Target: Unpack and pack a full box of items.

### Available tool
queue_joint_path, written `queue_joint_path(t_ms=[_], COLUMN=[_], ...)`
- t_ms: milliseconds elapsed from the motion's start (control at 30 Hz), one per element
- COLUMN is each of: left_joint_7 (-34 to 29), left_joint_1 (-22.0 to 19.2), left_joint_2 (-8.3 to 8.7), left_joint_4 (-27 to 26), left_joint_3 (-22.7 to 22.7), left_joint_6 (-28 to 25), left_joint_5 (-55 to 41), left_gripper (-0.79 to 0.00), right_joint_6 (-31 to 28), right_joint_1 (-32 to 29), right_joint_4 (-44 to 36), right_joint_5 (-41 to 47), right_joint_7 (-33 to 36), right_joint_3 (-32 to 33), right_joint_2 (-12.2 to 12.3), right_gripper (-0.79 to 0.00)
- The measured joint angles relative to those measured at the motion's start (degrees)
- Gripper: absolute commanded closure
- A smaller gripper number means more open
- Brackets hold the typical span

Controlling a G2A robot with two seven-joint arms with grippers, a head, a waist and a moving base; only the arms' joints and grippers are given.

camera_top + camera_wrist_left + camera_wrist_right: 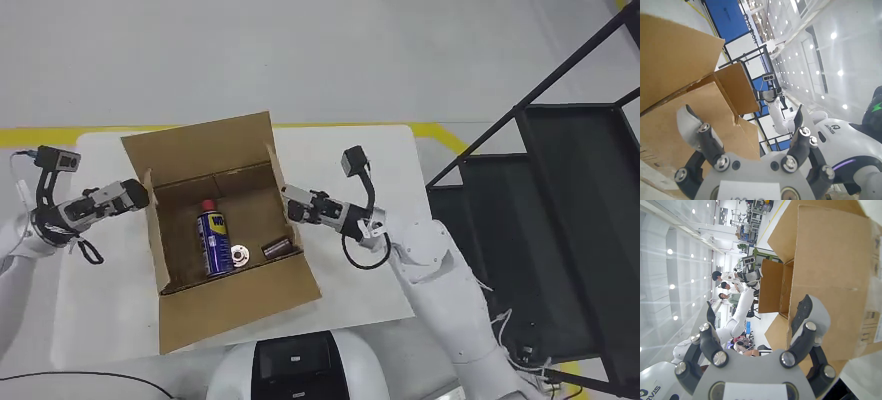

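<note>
Cardboard box (200, 142), cylindrical spray can (211, 241) inside.

white table (330, 145) | yellow floor line (40, 134) beyond | black steps (560, 170) beside table

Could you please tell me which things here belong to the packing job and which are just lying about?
Job: open brown cardboard box; inside it, blue spray can with red cap, small round pale disc, short dark cylinder.
Lying about: black metal staircase beside the white table.
</note>
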Motion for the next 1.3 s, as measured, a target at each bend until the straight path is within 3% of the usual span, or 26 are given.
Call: queue_joint_path(t_ms=[233, 433, 767, 1033, 1300], left_joint_7=[2.44, 3.94, 14.53, 15.77, 21.92], left_joint_1=[-2.96, -3.62, -2.02, -2.92, -4.81], left_joint_2=[-1.41, -1.07, 1.80, 4.32, 6.44], left_joint_4=[2.44, 1.52, -2.08, -2.69, -2.10], left_joint_3=[6.47, 9.66, 12.79, 16.14, 20.62], left_joint_6=[-2.45, -3.94, -14.55, -15.79, -21.94], left_joint_5=[4.96, 9.03, 19.75, 23.19, 27.61], left_gripper=[-0.785, -0.785, -0.785, -0.785, -0.785], right_joint_6=[-0.17, 1.58, 5.03, 5.72, 5.90], right_joint_1=[5.06, 5.48, 4.20, 6.29, 7.91], right_joint_4=[6.82, 6.78, 4.84, 6.30, 6.55], right_joint_5=[-4.16, -8.38, -14.45, -17.93, -15.64], right_joint_7=[0.32, 2.27, 5.99, 3.43, 2.79], right_joint_3=[-8.64, -10.54, -11.95, -14.28, -14.44], right_joint_2=[-0.82, -0.45, 0.64, 0.53, 0.44], right_gripper=[-0.785, -0.785, -0.785, -0.785, -0.785])
